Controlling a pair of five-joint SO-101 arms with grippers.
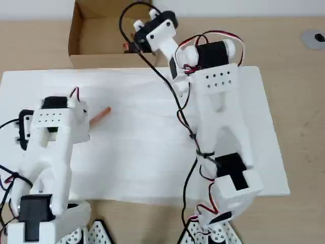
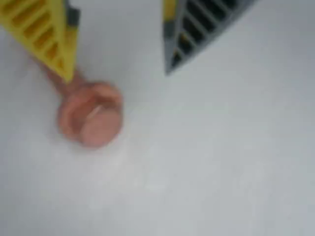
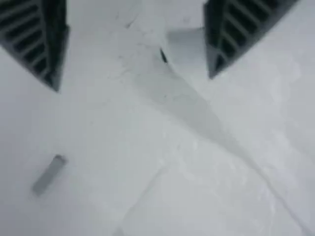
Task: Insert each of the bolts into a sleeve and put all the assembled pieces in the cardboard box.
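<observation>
White sheet [image 1: 142, 152] fills your workspace, cardboard box [image 1: 76, 35] at the overhead frame's upper left. Your left claw [image 2: 117, 73] gapes wide, one yellow finger [image 2: 49, 34] over the copper bolt [image 2: 91, 115], left of centre. Your right claw [image 3: 133, 79] is wide too, a grey mark showing near.
</observation>
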